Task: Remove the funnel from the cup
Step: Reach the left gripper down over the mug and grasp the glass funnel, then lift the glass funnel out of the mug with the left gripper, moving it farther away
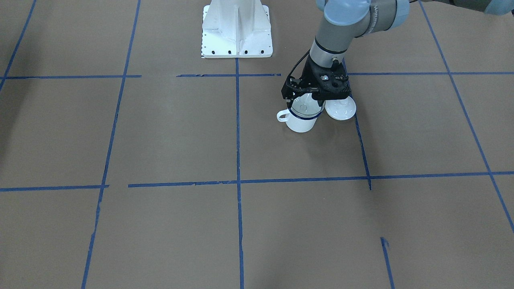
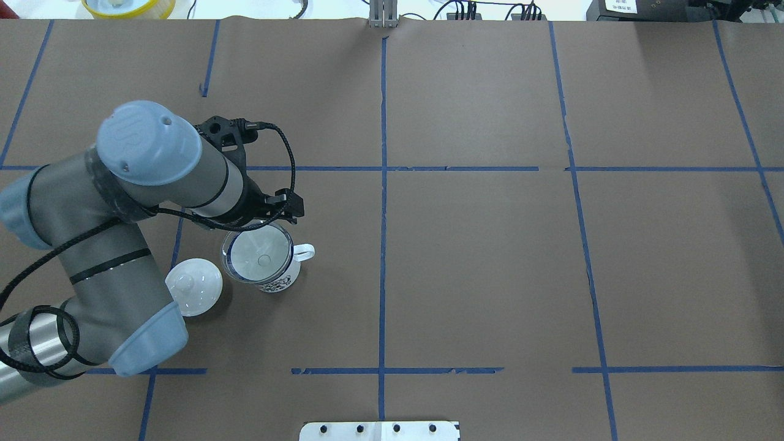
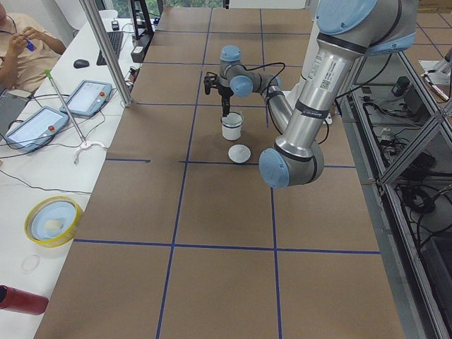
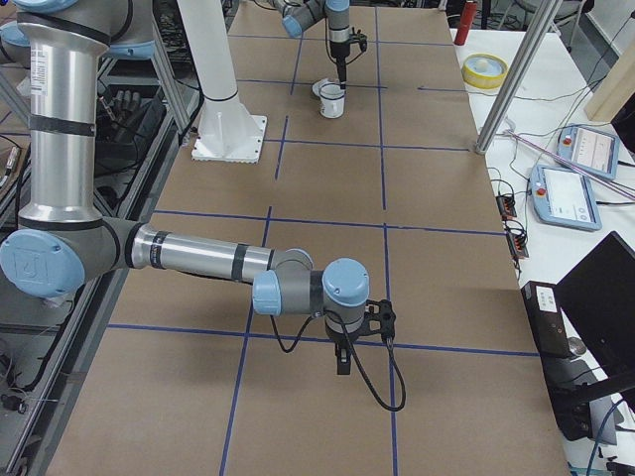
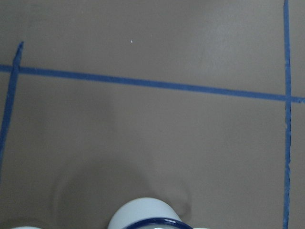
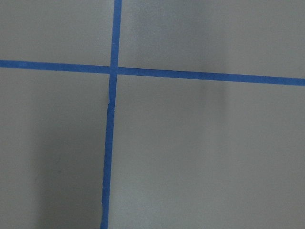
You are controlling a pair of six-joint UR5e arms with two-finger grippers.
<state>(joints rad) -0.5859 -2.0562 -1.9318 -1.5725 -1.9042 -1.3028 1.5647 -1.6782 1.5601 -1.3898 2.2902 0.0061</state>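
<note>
In the front-facing view the white enamel mug with the dark blue rim [image 1: 300, 121] stands upright on the brown paper-covered table [image 1: 160, 132], its loop handle to the view's left. The small clear plastic funnel [image 1: 304, 106] sits in its mouth, wide end up. The left arm's black two-finger gripper [image 1: 316, 95] hangs close over the mug's mouth, and a round white knobbed lid [image 1: 340, 108] lies just beside the mug. The fingers are apart. From overhead the funnel's round mouth fills the mug's rim, and the left wrist leaves the gripper in view. The left side view shows that gripper directly above the mug, pointing down. I judge the funnel lies straight beneath the tool with its long axis upright, so removal calls for a pinch on the funnel's lip and a vertical lift. The right side view has the right arm's gripper [image 4: 342, 365] low over bare paper, well apart from the mug. Its state cannot be told, and the left arm is plainly nearer. The left wrist camera catches only the mug's blue rim at its bottom edge, no fingers. The right wrist camera shows only paper and blue tape [image 6: 110, 143].
</note>
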